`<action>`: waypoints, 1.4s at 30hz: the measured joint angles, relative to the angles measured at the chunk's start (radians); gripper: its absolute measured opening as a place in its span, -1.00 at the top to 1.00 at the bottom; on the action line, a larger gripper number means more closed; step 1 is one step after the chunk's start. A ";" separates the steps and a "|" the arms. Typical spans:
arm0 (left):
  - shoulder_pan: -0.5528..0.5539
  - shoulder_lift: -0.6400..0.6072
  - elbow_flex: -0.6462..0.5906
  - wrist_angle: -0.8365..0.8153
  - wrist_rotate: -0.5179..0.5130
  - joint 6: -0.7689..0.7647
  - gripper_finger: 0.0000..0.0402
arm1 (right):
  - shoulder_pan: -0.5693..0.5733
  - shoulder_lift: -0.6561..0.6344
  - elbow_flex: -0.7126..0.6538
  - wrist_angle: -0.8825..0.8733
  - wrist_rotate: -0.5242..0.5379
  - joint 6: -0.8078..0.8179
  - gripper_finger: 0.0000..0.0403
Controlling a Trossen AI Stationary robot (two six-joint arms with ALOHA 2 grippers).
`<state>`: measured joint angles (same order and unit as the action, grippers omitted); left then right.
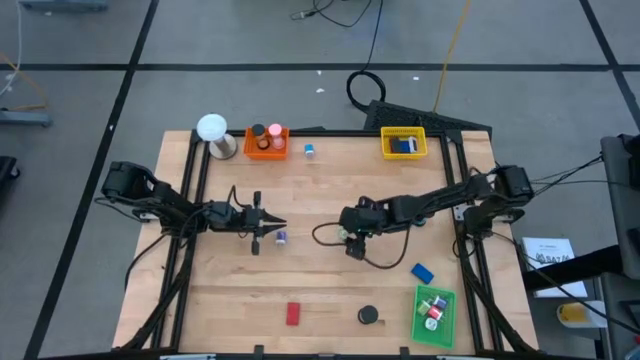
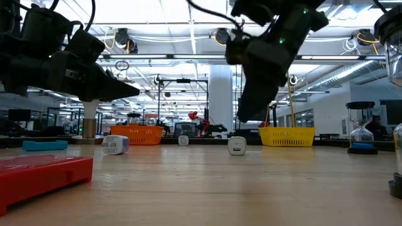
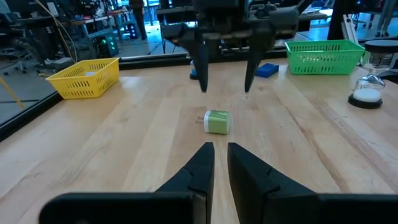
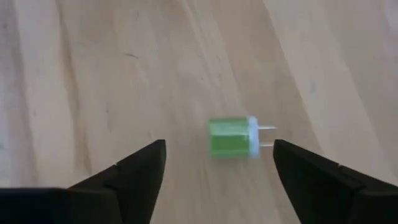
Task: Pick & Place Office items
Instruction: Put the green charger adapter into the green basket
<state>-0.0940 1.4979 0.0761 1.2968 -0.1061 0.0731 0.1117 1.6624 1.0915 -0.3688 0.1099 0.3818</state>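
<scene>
Worktop (image 1: 330,290) carries three baskets: orange (image 1: 266,141), yellow (image 1: 403,143), green (image 1: 433,315). Right claw (image 4: 217,165) hangs spread wide above one green plug (image 4: 233,137) lying mid-table. Left claw (image 3: 221,165), fingers nearly together and holding nothing, points at it. One red block (image 1: 293,313), one black disc (image 1: 369,315), one blue block (image 1: 422,271) lie loose.

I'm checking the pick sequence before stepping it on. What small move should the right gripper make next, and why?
Probably lower straight down and close. The right gripper hangs open above the green plug, which lies on its side on the bare table, roughly between the fingers and apart from both. The left gripper waits near mid-table.
</scene>
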 joint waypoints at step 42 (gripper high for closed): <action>0.000 0.000 0.000 -0.007 0.000 0.000 0.78 | 0.036 0.016 -0.002 -0.005 0.071 -0.022 0.23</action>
<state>-0.0940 1.4982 0.0765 1.2903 -0.1062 0.0731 0.1475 1.6781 1.0898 -0.3739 0.1809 0.3602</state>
